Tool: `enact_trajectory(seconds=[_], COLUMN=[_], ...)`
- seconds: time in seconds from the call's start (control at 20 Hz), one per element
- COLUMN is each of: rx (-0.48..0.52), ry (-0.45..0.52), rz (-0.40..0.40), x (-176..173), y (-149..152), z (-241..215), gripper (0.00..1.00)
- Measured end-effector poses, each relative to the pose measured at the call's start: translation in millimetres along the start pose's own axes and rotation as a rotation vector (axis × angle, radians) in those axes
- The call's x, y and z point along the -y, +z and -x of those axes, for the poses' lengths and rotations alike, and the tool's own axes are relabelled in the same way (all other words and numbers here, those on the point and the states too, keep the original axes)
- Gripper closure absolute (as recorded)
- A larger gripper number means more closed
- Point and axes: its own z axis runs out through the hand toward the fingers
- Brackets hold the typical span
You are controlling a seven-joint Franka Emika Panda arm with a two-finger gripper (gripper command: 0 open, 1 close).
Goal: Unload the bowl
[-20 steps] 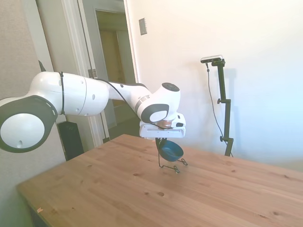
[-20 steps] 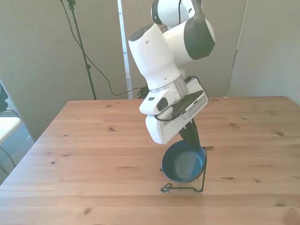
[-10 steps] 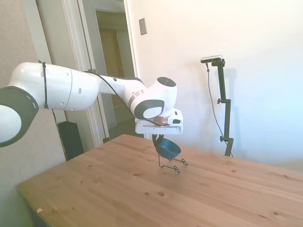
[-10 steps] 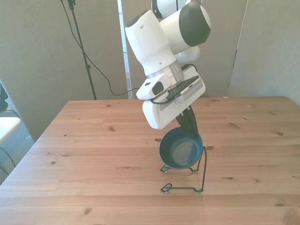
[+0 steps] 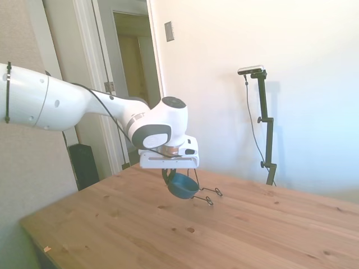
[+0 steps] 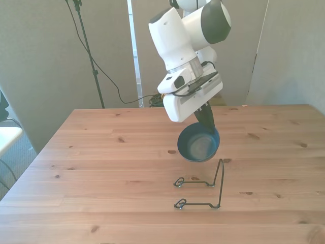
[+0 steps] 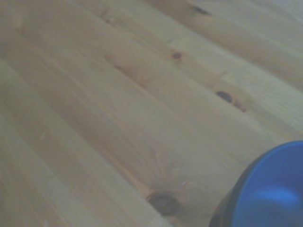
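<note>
The small dark blue bowl [image 6: 198, 144] hangs in the air, tilted with its opening facing the front camera, clear of the thin wire rack [image 6: 202, 190]. My gripper [image 6: 204, 118] is shut on the bowl's upper rim. In the side view the bowl [image 5: 183, 186] is held above the table, to the left of the rack [image 5: 206, 195]. In the wrist view a blue curved part of the bowl [image 7: 267, 191] shows over the wooden boards.
The wire rack stands bare on the wooden table [image 6: 101, 168], toward the front edge in the front view. A tripod with a cable [image 6: 87, 51] stands behind the table at the front view's left. A doorway [image 5: 134, 84] lies beyond the table in the side view.
My gripper lifted the bowl up out of the rack and carried it away from it, farther from the front camera and leftward in the side view. The rack stayed in place.
</note>
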Motion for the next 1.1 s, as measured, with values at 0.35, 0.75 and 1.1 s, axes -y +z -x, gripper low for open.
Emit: enact_trajectory(seconds=[0.35, 0.75, 1.1], rx=[0.023, 0.01, 0.023], ry=[-0.061, 0.113, 0.164], rz=[0.082, 0.198, 0.253], x=[16.0, 9.7, 9.8], y=[34.0, 49.9, 57.0], z=[61.3, 76.9, 78.4], gripper=[1.0, 1.0, 0.0])
